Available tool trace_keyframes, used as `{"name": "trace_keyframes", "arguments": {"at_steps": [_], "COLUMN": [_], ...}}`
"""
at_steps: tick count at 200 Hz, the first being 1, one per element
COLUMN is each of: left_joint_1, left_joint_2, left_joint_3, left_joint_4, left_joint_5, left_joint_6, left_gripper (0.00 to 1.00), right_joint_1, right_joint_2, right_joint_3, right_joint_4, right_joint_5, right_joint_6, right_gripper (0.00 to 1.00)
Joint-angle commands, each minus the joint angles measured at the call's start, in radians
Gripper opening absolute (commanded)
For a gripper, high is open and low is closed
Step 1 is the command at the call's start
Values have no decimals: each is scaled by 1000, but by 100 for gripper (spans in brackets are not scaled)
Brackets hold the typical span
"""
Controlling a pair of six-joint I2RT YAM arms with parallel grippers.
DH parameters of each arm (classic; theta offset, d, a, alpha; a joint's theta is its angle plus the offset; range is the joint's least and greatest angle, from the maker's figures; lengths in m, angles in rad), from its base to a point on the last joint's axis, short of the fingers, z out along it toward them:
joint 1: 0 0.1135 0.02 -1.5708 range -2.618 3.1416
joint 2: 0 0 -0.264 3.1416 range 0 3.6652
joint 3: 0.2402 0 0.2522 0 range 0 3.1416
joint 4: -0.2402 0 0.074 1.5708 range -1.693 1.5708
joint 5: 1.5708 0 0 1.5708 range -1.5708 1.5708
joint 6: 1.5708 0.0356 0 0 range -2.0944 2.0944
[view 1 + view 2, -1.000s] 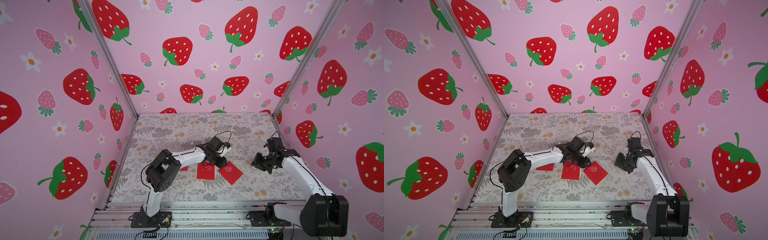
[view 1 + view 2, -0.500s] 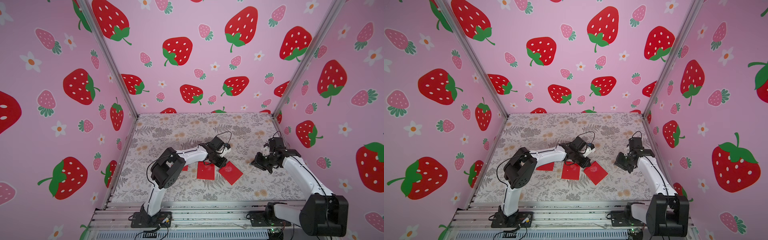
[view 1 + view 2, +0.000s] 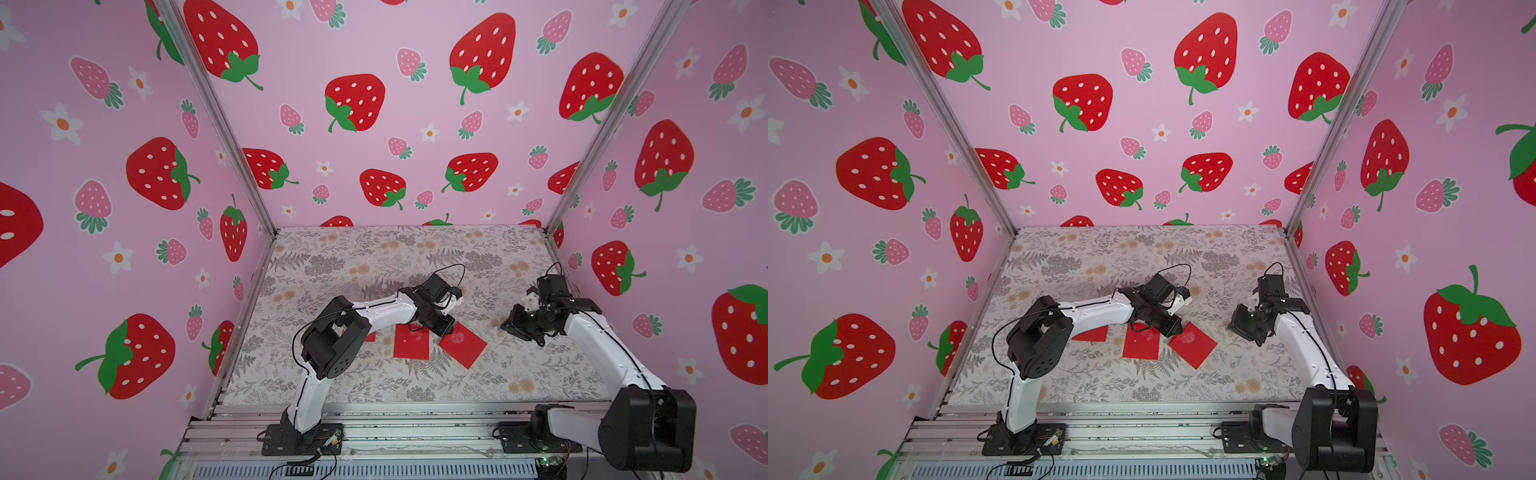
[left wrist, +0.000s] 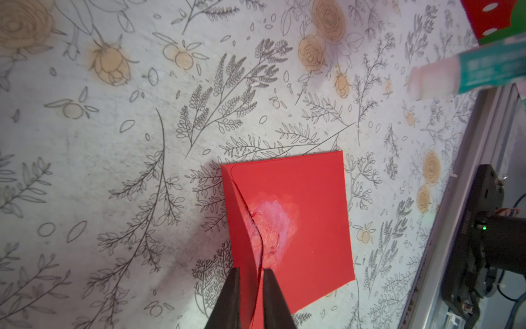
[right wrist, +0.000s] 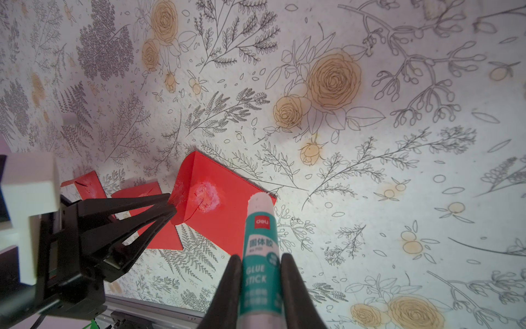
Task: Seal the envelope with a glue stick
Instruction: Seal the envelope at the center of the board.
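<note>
In both top views, three red envelopes lie in a row on the flowery table (image 3: 374, 266). The left gripper (image 3: 444, 329) reaches down to the far left edge of the right-hand envelope (image 3: 463, 345). The right gripper (image 3: 508, 326) is to its right, not touching it.

In the left wrist view, the left gripper (image 4: 252, 296) has a narrow gap, with the flap edge in it. I cannot tell if it pinches. A white glue patch (image 4: 273, 225) sits on the envelope.

In the right wrist view, the right gripper (image 5: 262, 257) squeezes the glue stick (image 5: 260, 245), whose white tip points at the envelope.
</note>
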Motion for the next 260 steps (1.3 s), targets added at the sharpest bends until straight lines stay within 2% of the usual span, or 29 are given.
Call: {"name": "trace_keyframes", "arguments": {"at_steps": [1, 18, 67, 72, 77, 93, 144, 197, 260], "left_joint_1": [-3, -3, -4, -4, -4, -3, -4, -39, -84], "left_joint_2": [-20, -12, -2, -5, -10, -22, -21, -7, 33], "left_joint_3": [24, 36, 49, 47, 43, 40, 70, 109, 120], "left_joint_4": [-21, -25, -41, -40, -37, -42, -102, -157, -158], "left_joint_5": [-13, -13, -25, -32, -41, -82, -199, -233, -212], "left_joint_6": [5, 9, 24, 27, 29, 41, 109, 141, 124], "left_gripper": [17, 16, 7, 7, 2, 0, 0, 0, 2], "right_joint_1": [-4, -5, -5, -4, -5, -4, -4, -5, -4], "right_joint_2": [4, 6, 12, 13, 13, 12, 18, 25, 30], "right_joint_3": [-10, -10, -12, -12, -12, -12, -12, -13, -16], "right_joint_4": [-2, -1, -1, -1, -1, -1, -1, -1, 0], "right_joint_5": [-13, -18, -25, -29, -30, -26, -28, -32, -34], "right_joint_6": [-11, -13, -15, -17, -17, -16, -18, -18, -18], "right_gripper": [0, 0, 0, 0, 0, 0, 0, 0, 0]}}
